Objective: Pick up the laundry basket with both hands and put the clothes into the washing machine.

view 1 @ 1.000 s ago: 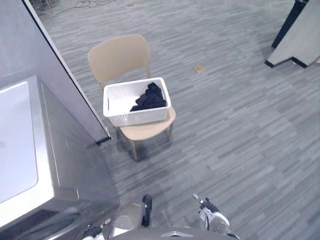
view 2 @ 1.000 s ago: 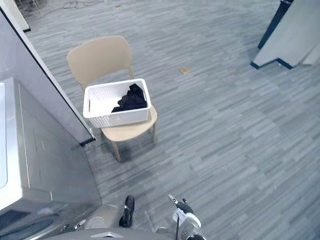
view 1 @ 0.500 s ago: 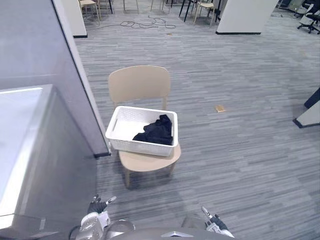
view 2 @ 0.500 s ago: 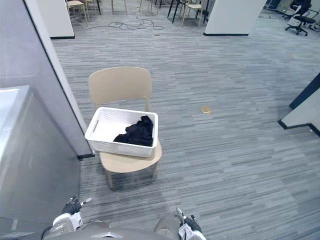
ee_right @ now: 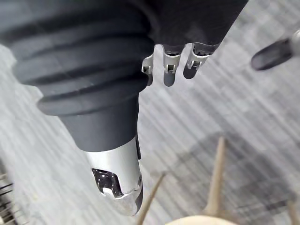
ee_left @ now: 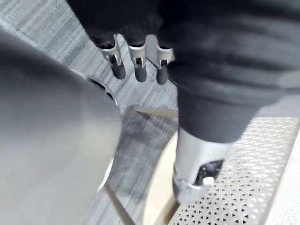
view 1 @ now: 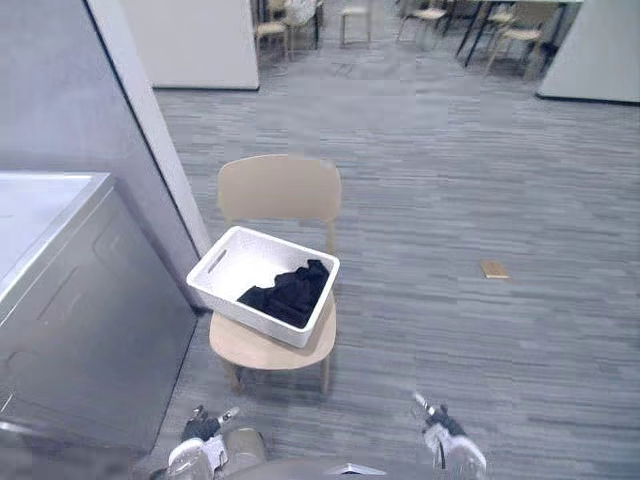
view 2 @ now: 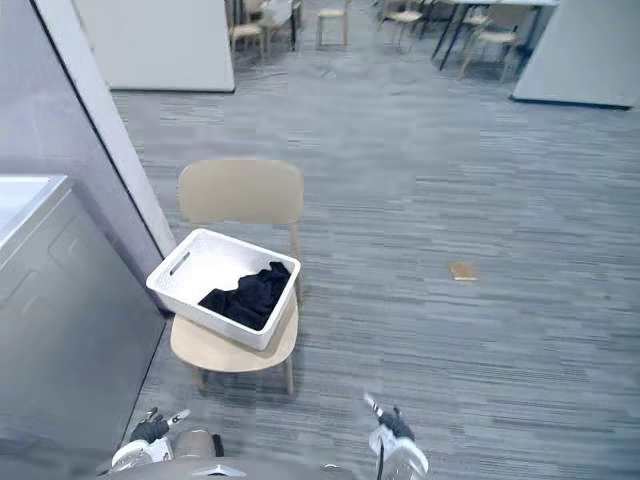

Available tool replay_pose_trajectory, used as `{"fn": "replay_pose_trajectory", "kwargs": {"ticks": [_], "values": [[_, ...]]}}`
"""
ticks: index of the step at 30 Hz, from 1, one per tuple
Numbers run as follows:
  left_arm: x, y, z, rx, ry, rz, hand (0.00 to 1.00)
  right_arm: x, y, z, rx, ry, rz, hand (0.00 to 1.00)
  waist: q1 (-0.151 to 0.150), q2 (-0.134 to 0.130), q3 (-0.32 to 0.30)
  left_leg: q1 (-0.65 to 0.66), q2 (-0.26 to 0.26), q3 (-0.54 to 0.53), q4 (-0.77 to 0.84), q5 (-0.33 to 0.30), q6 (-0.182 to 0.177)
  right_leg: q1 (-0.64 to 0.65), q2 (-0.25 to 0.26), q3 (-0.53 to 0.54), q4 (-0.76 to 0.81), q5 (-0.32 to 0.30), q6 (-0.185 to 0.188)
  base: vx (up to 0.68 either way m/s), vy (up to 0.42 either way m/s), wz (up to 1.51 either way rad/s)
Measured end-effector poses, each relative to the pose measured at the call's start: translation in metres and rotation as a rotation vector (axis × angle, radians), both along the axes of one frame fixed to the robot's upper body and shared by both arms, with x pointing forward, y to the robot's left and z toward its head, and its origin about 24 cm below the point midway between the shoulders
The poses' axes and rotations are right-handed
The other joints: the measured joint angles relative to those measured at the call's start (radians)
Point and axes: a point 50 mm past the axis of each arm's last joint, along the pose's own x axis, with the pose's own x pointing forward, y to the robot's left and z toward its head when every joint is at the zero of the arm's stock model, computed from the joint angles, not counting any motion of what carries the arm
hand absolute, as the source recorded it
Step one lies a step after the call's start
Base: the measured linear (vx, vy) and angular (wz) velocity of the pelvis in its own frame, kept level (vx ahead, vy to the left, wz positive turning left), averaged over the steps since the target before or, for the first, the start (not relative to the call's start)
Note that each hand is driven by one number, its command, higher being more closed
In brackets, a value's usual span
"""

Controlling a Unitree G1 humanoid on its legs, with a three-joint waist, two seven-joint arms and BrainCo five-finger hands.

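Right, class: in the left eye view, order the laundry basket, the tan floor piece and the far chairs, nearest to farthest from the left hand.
1. laundry basket, on the chair ahead of the left hand.
2. tan piece, on the floor to the right.
3. far chairs, at the back.
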Motion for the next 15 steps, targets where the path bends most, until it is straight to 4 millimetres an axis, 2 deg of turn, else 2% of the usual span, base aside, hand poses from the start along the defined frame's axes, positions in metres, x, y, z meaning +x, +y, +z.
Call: {"fn": "replay_pose_trajectory", "kwargs": {"ticks": [2,4,5,7,8,9,10,15], "values": [[0.001,0.009,0.001,0.029,0.001,-0.012,0.00,0.028,0.006,0.019,-0.016,-0.116,0.007,0.00,0.003,-0.033,0.016,0.036,-0.041,0.006,-0.100,0.044,0.007,-0.013,-0.026,0.008,0.002,-0.001,0.008,0.09,0.030,0.19],[0.005,0.013,0.003,0.055,0.005,-0.047,0.00,0.076,0.014,0.064,-0.084,-0.339,0.051,0.00,0.008,-0.060,0.030,0.073,-0.081,0.011,-0.179,0.071,0.022,-0.011,-0.048,0.015,-0.008,0.006,0.018,0.07,0.037,-0.06],[0.005,0.013,0.003,0.059,0.007,-0.063,0.00,0.084,0.014,0.076,-0.104,-0.397,0.058,0.00,0.008,-0.060,0.030,0.083,-0.089,0.015,-0.189,0.072,0.024,-0.007,-0.055,0.016,-0.010,0.007,0.020,0.06,0.061,-0.02],[0.008,0.012,0.003,0.087,0.010,-0.134,0.00,0.106,0.020,0.120,-0.196,-0.581,0.101,0.00,0.007,-0.054,0.027,0.114,-0.114,0.021,-0.222,0.078,0.032,0.010,-0.071,0.023,-0.018,0.008,0.025,0.07,0.064,-0.02],[0.009,0.010,0.003,0.099,0.014,-0.167,0.00,0.113,0.028,0.143,-0.251,-0.671,0.148,0.00,0.008,-0.052,0.026,0.135,-0.125,0.028,-0.253,0.089,0.035,0.015,-0.075,0.027,-0.024,0.010,0.029,0.07,0.038,-0.06],[0.009,0.010,0.003,0.108,0.016,-0.175,0.00,0.115,0.032,0.152,-0.278,-0.710,0.174,0.00,0.009,-0.052,0.024,0.144,-0.130,0.032,-0.270,0.096,0.036,0.017,-0.076,0.029,-0.027,0.011,0.031,0.05,0.012,-0.10],[0.008,0.011,0.003,0.125,0.023,-0.186,0.00,0.119,0.043,0.172,-0.332,-0.791,0.228,0.00,0.009,-0.053,0.021,0.168,-0.140,0.036,-0.318,0.118,0.035,0.019,-0.076,0.031,-0.034,0.013,0.033,0.03,-0.002,-0.07],[0.007,0.009,0.003,0.141,0.030,-0.236,0.00,0.129,0.075,0.206,-0.474,-0.923,0.397,0.00,0.012,-0.068,-0.002,0.191,-0.151,0.037,-0.398,0.156,0.032,0.007,-0.072,0.033,-0.040,0.014,0.034,0.01,0.000,-0.02]]}}
